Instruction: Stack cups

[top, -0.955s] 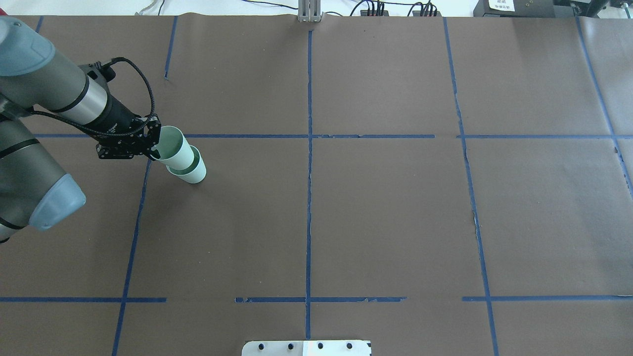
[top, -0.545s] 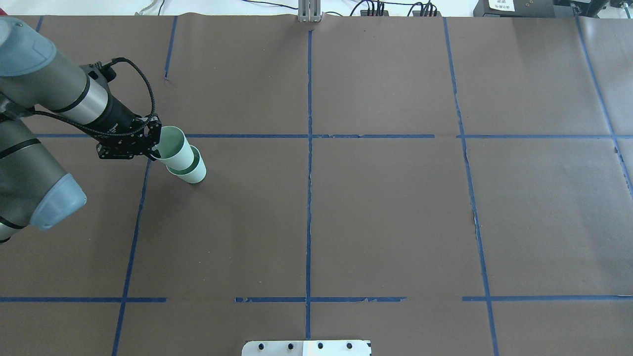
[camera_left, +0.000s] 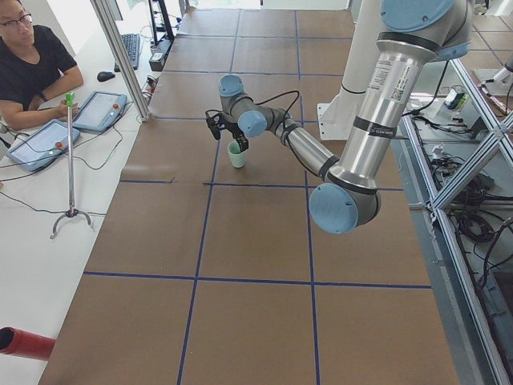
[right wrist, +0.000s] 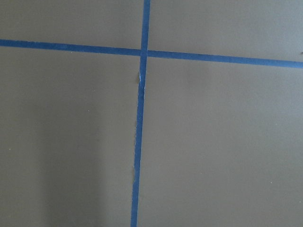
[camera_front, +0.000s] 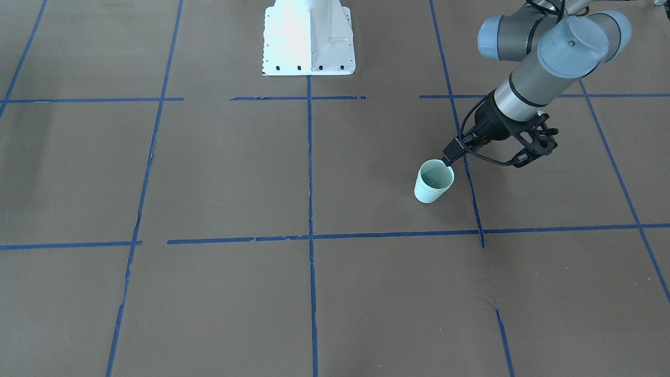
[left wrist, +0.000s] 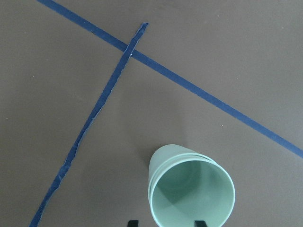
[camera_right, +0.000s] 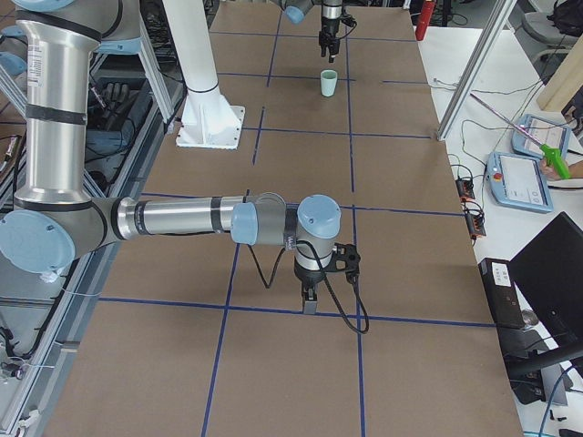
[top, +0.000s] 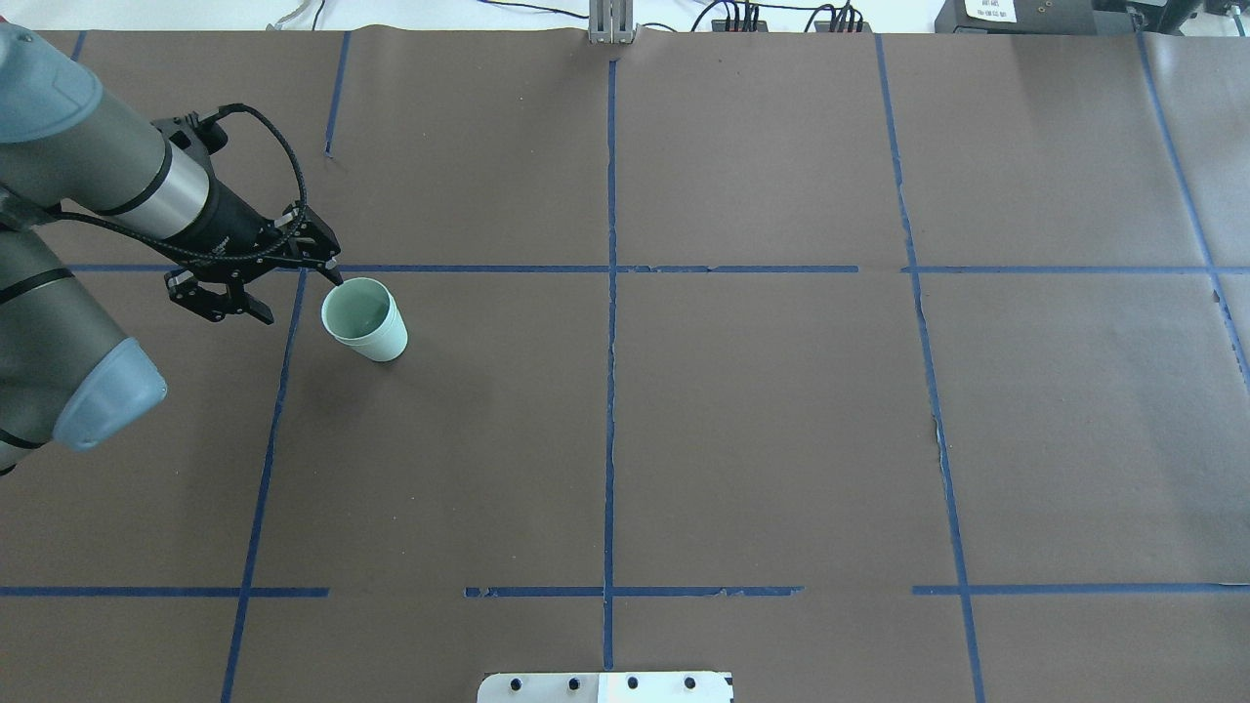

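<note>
Since the earlier frame the left gripper (top: pixel 304 300) has let go of the top cup, which has dropped from its tilt into the lower one, and the gripper has hardly moved. Its jaws are spread wide with nothing between them. The stacked cups (top: pixel 366 320) stand upright on the brown paper-covered table (top: pixel 762 439), on the robot's left side, just inside a blue tape line (top: pixel 293 342). One fingertip (camera_front: pixel 448 159) sits right by the rim; can't tell whether it touches. In the left wrist view the stack is low in frame, and the two rims read as a double edge, the inner cup (left wrist: pixel 191 196) seated in the outer cup (left wrist: pixel 152 172). Both are pale mint green, smooth, handleless and tapered to the base. The right gripper (camera_right: pixel 310 305) hangs over the tape well away from the cups; can't tell how its jaws stand.
</note>
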Available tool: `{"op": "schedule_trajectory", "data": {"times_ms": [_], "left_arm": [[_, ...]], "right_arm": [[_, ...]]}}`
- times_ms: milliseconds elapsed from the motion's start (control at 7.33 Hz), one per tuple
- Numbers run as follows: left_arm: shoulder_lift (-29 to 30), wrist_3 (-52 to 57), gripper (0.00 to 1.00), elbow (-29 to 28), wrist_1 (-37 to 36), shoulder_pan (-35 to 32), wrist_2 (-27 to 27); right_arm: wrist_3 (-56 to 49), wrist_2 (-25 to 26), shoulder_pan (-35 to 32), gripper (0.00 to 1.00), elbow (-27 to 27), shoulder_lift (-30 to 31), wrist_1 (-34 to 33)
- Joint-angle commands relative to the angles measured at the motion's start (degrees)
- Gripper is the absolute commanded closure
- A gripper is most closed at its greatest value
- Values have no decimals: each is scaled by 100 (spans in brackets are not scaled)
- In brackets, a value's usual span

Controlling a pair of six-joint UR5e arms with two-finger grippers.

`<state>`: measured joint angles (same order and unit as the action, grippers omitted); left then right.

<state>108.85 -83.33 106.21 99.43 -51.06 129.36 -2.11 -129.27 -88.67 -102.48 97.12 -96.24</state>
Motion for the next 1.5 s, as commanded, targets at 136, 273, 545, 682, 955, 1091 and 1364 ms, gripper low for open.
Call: {"op": "schedule_trajectory", "data": {"times_ms": [136, 273, 545, 682, 955, 1091, 1364], "left_arm": [[-904, 2712, 0, 102, -11, -1269, 71], [-1484, 4048, 0, 111, -11, -1831, 71], [-2243, 6807, 0, -186, -28, -3025, 54], [-2237, 7996, 0, -684, -185, -3789, 54], [-2036, 9234, 0, -996, -1307, -4323, 27], [-1826, 9282, 0, -1040, -1581, -4568, 62], [-1780, 9230, 0, -1049, -1795, -4571, 97]], "right_arm": [[0, 7, -2, 0, 0, 0, 0], [0, 8, -2, 0, 0, 0, 0], [0, 8, -2, 0, 0, 0, 0], [0, -1, -2, 0, 0, 0, 0], [0, -1, -2, 0, 0, 0, 0], [0, 7, -2, 0, 0, 0, 0], [0, -1, -2, 0, 0, 0, 0]]}}
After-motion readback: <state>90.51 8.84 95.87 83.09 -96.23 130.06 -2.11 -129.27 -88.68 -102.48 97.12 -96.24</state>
